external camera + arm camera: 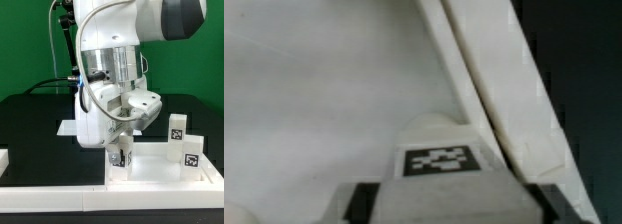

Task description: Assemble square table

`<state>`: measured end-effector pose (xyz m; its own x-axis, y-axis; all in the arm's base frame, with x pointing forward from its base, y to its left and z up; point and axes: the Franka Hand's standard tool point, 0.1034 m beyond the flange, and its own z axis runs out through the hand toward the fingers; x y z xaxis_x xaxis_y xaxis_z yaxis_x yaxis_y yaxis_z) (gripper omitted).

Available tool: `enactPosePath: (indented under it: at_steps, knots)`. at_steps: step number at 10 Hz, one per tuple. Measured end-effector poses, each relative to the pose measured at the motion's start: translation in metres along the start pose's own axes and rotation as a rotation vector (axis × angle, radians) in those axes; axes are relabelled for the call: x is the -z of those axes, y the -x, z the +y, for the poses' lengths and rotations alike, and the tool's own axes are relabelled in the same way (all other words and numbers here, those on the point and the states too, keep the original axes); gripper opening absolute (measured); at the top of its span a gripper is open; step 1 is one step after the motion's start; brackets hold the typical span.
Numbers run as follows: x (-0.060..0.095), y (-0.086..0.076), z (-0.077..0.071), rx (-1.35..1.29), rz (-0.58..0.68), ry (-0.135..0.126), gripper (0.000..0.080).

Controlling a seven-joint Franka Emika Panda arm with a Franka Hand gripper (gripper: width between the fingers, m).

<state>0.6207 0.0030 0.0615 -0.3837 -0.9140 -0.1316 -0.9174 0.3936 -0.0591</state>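
My gripper [120, 150] is shut on a small white leg [120, 157] with a black-and-white tag, held upright. It hangs over the exterior view's left part of the square table slab [160, 172], a white slab lying hollow face up. In the wrist view the leg [441, 160] sits between my two dark fingers [367, 200], its tag facing the camera. My gripper [455, 202] is just above the slab's hollow face [331, 90], close to its raised rim [491, 90]. Whether the leg touches the slab I cannot tell. Two more tagged legs [177, 128] [192, 152] stand upright at the slab's right side.
A long thin white bar [60, 197] runs along the front of the black table. A short white piece [3, 158] lies at the exterior view's left edge. A flat white sheet [67, 127] shows behind the arm. Cables hang at the back left.
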Motion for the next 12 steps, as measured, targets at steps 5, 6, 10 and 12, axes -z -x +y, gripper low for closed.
enactPosePath:
  at_steps: [5, 6, 10, 12]
  knots:
    - [0.039, 0.013, -0.003, 0.024, -0.043, -0.035, 0.0641]
    - [0.06, 0.02, -0.004, 0.023, -0.069, -0.044, 0.0641]
    - [0.084, 0.042, 0.001, 0.079, -0.08, -0.007, 0.0649]
    - [0.084, 0.042, 0.001, 0.08, -0.079, -0.005, 0.0649]
